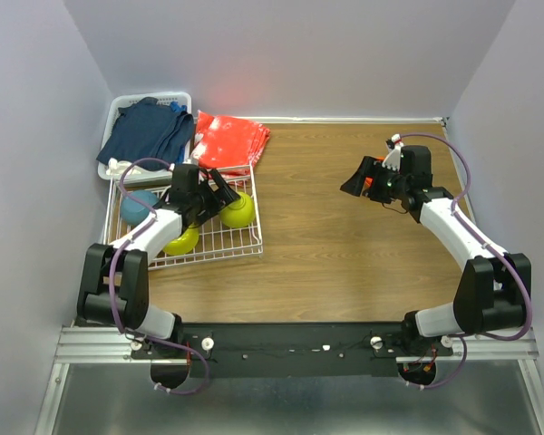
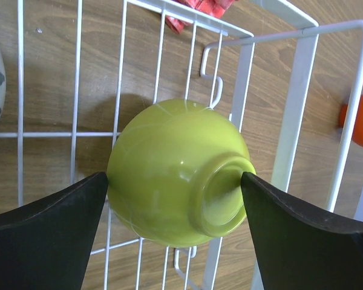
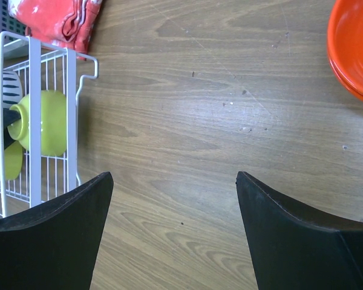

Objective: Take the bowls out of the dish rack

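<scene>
A glossy lime green bowl (image 2: 178, 175) is lying on its side in the white wire dish rack (image 2: 296, 115), left of centre, straddled by the left end effector (image 2: 174, 208). The right end effector (image 3: 174, 181) is held spread above bare wooden counter (image 3: 206, 109).

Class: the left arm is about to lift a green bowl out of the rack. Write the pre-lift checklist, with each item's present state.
1. Left claw straddles the lime green bowl: ok.
2. Fingers firmly pinching the bowl: not ok, they are open.
3. Bowl upright: not ok, it lies tipped, foot ring facing the camera.
4. Dish rack wires clear of the bowl: cannot tell.
5. Right claw empty, over bare table: ok.
</scene>
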Robot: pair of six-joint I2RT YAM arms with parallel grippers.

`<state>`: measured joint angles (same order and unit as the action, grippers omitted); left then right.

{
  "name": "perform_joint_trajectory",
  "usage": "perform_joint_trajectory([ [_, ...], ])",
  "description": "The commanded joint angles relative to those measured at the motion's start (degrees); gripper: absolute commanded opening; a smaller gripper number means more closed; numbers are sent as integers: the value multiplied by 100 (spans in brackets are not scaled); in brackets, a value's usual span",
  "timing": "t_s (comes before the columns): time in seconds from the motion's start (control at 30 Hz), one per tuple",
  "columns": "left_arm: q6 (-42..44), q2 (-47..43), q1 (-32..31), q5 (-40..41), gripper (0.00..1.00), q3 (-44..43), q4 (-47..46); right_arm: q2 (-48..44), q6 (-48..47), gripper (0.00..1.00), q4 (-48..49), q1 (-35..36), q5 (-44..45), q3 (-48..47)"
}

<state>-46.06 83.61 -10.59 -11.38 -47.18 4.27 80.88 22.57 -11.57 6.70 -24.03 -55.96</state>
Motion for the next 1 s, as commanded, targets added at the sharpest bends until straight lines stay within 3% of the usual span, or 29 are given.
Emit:
perform_joint_trajectory([
  [0.0,282,401,-13,-118,99,-37,680,24,37,90,155,33,-154,68],
  [0.43,203,-354,144,-620,99,332,-312,59,2,90,129,25,-181,42],
  [0.97,194,-592,479,-831,99,675,-585,94,11,90,103,25,-155,15],
])
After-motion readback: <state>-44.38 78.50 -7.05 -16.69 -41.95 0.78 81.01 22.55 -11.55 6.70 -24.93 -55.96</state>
